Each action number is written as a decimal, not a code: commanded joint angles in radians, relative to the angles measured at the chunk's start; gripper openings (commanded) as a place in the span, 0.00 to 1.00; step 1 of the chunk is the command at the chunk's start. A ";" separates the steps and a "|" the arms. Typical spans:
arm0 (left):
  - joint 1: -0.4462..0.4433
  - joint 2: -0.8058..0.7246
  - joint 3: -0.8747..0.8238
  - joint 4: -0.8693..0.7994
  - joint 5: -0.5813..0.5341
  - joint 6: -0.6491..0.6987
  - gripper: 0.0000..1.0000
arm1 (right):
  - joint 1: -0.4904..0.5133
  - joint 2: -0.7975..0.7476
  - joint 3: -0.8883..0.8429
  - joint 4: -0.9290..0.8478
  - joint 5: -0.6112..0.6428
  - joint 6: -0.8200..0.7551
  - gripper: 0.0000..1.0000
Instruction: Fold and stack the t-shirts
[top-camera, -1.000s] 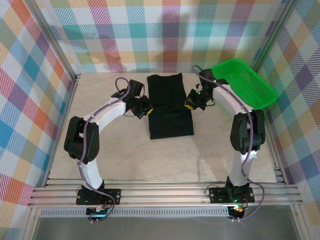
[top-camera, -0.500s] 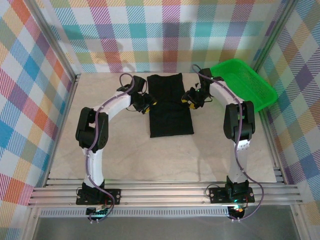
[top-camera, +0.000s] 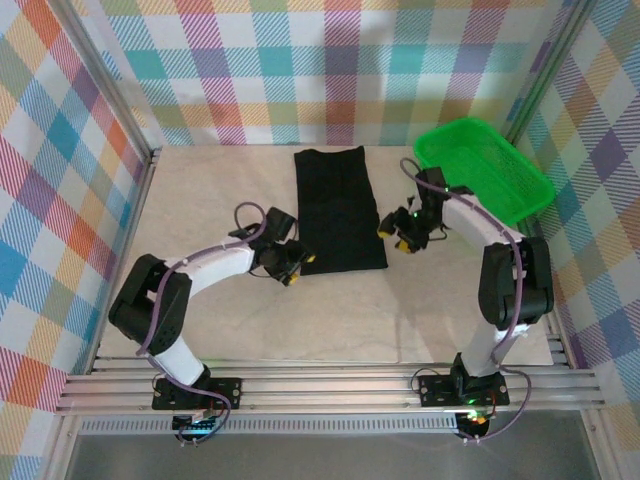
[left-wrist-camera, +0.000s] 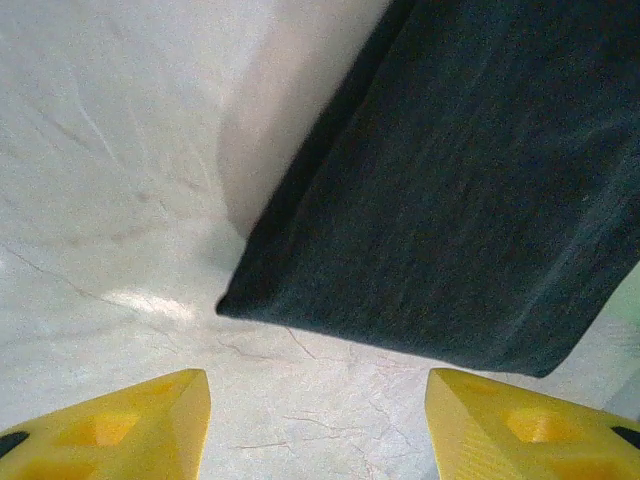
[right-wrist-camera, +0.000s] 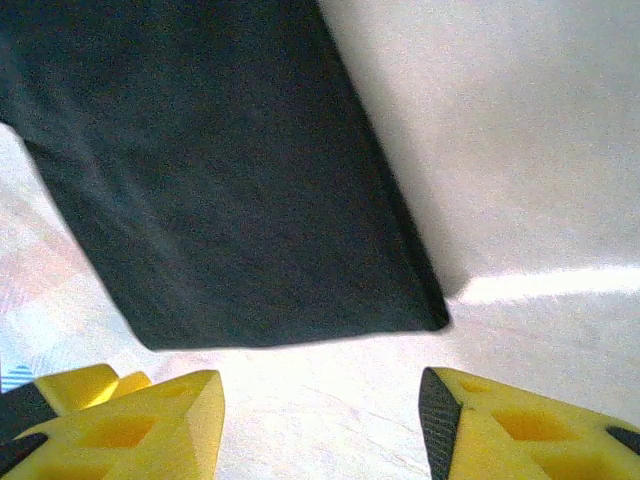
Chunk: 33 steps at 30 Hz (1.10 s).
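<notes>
We log both arms pulled back from the mid-sides to the near corners of the t-shirt (top-camera: 338, 205), which lies folded lengthwise on the table (top-camera: 200, 200). Left gripper (top-camera: 296, 268) and right gripper (top-camera: 393, 237) are spread and empty. Wrist views crop the shirt's far end.

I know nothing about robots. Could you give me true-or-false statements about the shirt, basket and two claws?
The shirt lies folded in a long strip on the table. True.
The shirt sits in the basket. False: the basket stands to its right, apart from it.
The left gripper is clamped on the shirt. False: it is open, off the cloth by the near left corner.
The right gripper is open by the shirt's near right corner. True.
</notes>
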 joint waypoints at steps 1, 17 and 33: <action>0.000 0.049 -0.015 0.139 0.008 -0.131 0.57 | -0.001 0.004 -0.083 0.103 -0.069 0.060 0.55; 0.025 0.193 0.050 0.181 -0.055 -0.106 0.12 | 0.000 0.183 -0.033 0.198 -0.131 0.172 0.22; 0.002 -0.091 -0.088 -0.088 0.059 0.091 0.00 | 0.082 -0.114 -0.204 0.075 -0.097 0.093 0.00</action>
